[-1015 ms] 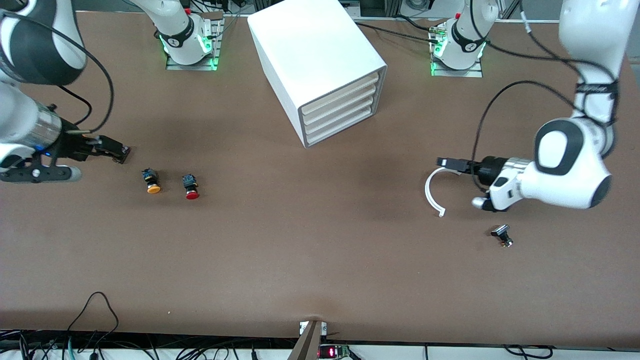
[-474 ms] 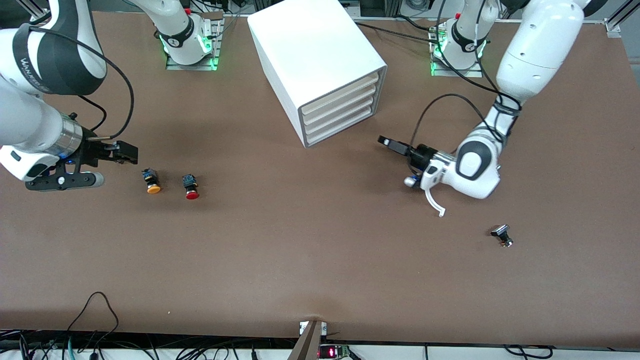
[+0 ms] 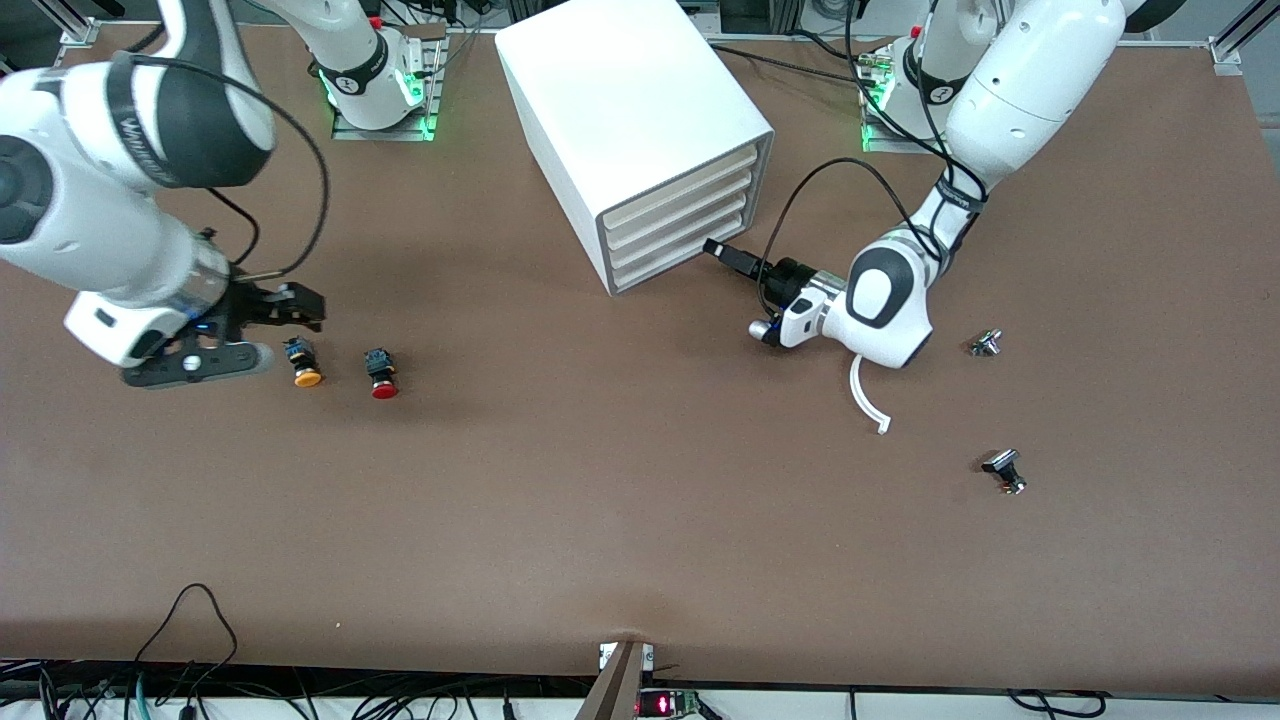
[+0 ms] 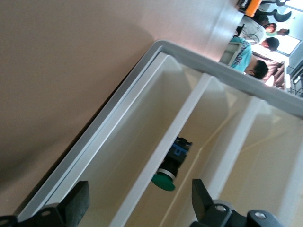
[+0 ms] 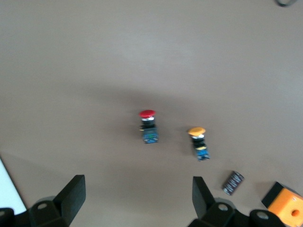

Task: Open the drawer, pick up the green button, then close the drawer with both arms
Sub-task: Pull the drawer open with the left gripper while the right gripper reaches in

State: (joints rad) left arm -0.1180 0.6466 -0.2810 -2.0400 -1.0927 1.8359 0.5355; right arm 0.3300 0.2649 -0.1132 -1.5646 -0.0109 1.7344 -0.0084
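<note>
left gripper (image 3: 716, 248), fingers spread, at the drawer (image 3: 672, 243) fronts; green button (image 4: 169, 166) visible inside; right gripper (image 3: 300, 304), spread, above the counter (image 3: 600, 480).

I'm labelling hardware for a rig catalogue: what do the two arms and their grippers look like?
Both are glossy white jointed arms with black joint bands and discs. The left arm and the right arm each carry a looping black cable. The left gripper and right gripper are small, black and two-fingered. Bases glow green.
</note>
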